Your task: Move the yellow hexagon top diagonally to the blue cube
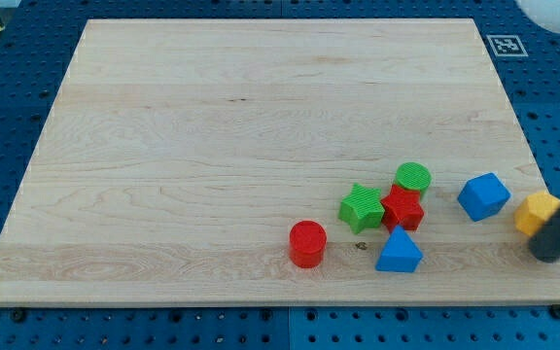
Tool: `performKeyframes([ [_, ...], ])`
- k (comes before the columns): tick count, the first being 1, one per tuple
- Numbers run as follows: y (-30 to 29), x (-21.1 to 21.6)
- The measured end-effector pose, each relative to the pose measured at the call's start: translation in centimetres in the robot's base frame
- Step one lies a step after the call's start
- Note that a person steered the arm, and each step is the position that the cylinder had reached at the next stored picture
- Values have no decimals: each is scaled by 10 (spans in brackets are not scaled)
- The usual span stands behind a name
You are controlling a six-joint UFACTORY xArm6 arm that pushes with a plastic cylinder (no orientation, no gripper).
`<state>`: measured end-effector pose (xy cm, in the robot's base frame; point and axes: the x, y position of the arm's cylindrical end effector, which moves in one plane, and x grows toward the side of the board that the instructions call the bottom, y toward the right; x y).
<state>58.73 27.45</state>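
Note:
The yellow hexagon (536, 211) lies near the board's right edge, just right of the blue cube (482, 195). My rod comes in from the view's right as a dark blurred bar, and my tip (550, 255) rests just below and right of the yellow hexagon, close to it or touching it. The blue cube sits apart from the hexagon by a small gap.
A cluster lies left of the cube: green cylinder (412, 178), red star (402, 208), green star (362, 206), blue triangular block (399, 252). A red cylinder (307, 243) stands further left. The wooden board (212, 126) ends close to the hexagon's right.

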Motion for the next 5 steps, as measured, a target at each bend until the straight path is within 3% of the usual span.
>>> performKeyframes([
  [1,28,17],
  [2,29,1],
  [5,-36,-58],
])
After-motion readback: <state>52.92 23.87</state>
